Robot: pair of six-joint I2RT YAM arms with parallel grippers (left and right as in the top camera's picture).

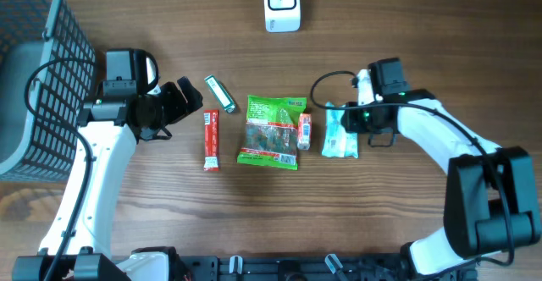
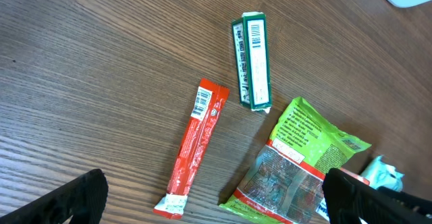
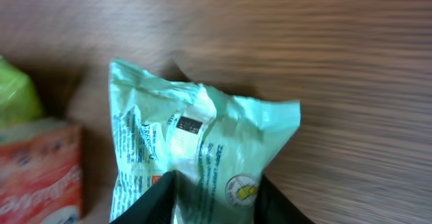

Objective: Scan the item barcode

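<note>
Mint-green packet lies on the table, right of its middle, just beside a small red pack. The right gripper has a finger on either side of one end; whether they pinch it yet I cannot tell. The left gripper hangs spread wide, empty, toward the left edge. The white scanner sits at the far edge, well apart. I'd say nothing is scanned yet: lifting, carrying and showing the barcode are all left.

A brown wood-grain tabletop fills the overhead view, grain running nine to three o'clock, evenly lit; a grey plastic lattice basket stands at ten o'clock.
</note>
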